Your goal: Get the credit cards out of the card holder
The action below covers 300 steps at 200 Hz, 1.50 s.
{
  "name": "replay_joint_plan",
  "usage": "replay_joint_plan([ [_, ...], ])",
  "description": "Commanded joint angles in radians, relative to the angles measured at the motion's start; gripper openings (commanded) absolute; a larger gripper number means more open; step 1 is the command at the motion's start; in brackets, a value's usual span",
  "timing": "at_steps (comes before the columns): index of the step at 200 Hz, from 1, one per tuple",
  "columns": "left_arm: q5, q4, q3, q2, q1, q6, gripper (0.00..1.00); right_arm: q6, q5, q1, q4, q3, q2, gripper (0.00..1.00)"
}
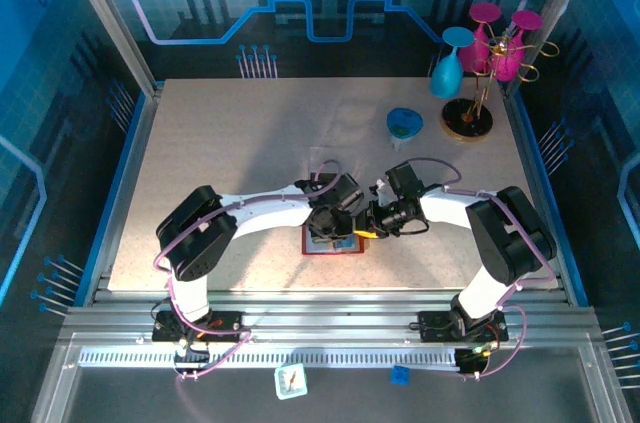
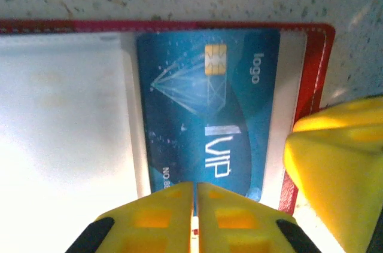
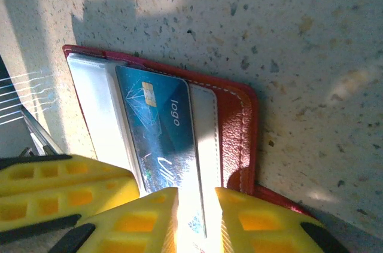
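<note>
Red folding card holder (image 2: pixel 314 79) open flat on speckled desk (image 3: pixel 299 26), blue plastic VIP card (image 2: pixel 206 121) in inner pocket. Left tool (image 2: pixel 194 220) together over card's end; right tool (image 3: pixel 196 217) slightly apart, straddling it. Card judged thin, stiff, slick: pinch exposed edge, slide flat.

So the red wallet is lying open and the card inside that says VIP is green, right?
No, the card is blue, not green. The left wrist view shows it clearly: the red wallet is lying open, and the card inside that says VIP is blue.
</note>
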State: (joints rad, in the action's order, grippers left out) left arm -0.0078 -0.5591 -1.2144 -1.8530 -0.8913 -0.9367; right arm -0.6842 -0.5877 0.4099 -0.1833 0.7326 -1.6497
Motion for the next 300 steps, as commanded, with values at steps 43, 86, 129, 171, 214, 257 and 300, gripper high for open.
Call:
replay_joint_plan([
  [43,-0.053,-0.076,-0.009,0.007,-0.032,0.007,0.07,0.001,-0.017,-0.024,-0.022,0.001,0.014,0.22],
  [86,-0.042,-0.072,-0.007,-0.012,-0.038,0.005,0.05,0.003,-0.020,-0.024,-0.022,0.001,0.013,0.22],
  [129,-0.027,-0.063,0.013,-0.016,-0.041,0.001,0.03,-0.003,-0.036,-0.023,-0.006,0.002,0.007,0.22],
  [171,-0.016,-0.053,0.026,-0.029,-0.043,-0.001,0.02,-0.004,-0.041,-0.024,-0.005,0.008,0.003,0.22],
  [214,-0.013,-0.057,0.020,-0.037,-0.044,0.002,0.02,-0.005,-0.041,-0.023,-0.003,0.011,-0.002,0.22],
  [257,-0.004,-0.041,0.039,-0.043,-0.048,-0.007,0.02,0.000,-0.052,-0.023,0.004,0.011,-0.017,0.23],
  [300,-0.007,-0.015,0.072,-0.012,-0.046,-0.022,0.02,-0.013,-0.082,-0.022,0.045,0.002,-0.042,0.25],
])
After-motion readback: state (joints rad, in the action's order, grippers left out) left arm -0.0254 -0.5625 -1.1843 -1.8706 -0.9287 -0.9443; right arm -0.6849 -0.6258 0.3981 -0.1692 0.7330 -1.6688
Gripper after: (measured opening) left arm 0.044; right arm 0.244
